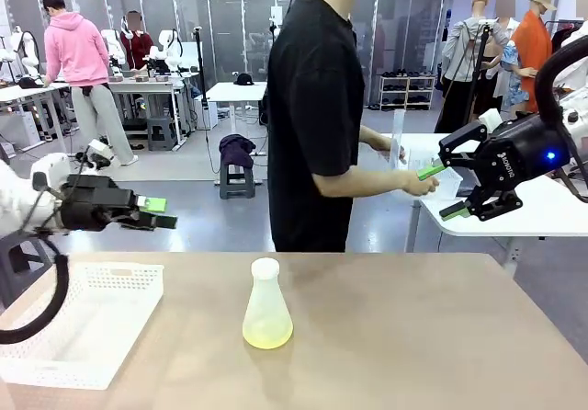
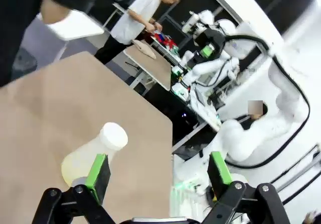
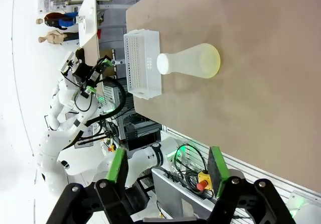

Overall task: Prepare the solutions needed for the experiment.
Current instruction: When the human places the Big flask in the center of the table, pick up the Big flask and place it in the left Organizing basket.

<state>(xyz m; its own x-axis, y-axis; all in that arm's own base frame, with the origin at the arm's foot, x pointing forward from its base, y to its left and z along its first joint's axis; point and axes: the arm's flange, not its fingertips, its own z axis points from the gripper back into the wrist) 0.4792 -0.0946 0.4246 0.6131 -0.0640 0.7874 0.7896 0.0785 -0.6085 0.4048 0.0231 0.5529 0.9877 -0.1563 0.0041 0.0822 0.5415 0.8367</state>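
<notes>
On the table's middle you have the capped conical flask (image 1: 266, 307) upright, the solutions (image 1: 267, 336) a shallow yellow layer inside. Expect it light, rigid, smooth and easily tipped; take it at the neck. Left gripper (image 1: 163, 213) and right gripper (image 1: 440, 191) both hang spread and empty.
</notes>
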